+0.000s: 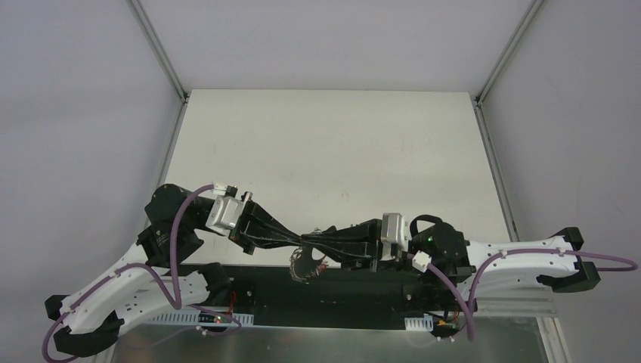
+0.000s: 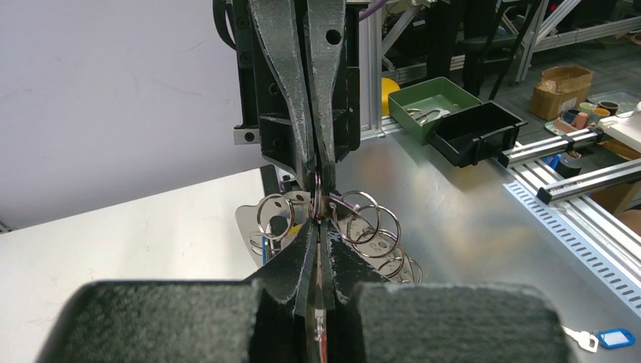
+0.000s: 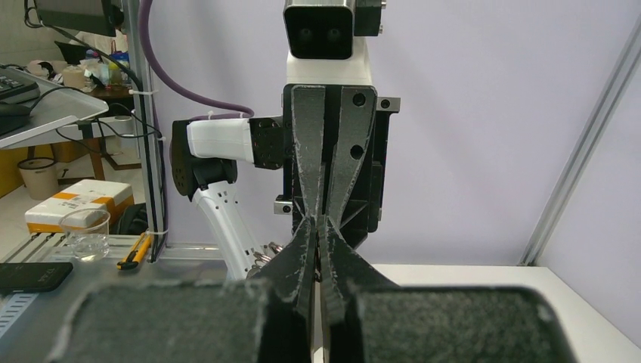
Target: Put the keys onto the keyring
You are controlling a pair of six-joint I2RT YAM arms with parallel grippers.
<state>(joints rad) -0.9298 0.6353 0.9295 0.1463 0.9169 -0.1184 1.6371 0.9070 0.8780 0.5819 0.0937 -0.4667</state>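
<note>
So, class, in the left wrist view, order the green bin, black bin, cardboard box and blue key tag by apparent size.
Largest: green bin and black bin, about alike, so unranked.
Then: cardboard box, though it sits farther back.
Smallest: blue key tag.

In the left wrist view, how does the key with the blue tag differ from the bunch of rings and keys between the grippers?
The blue-tagged key lies flat and alone on the metal bench; the keyring bunch is held up in the air. No gripper touches the key; the left gripper and right gripper are both shut on the bunch. Both have silver metal.
</note>
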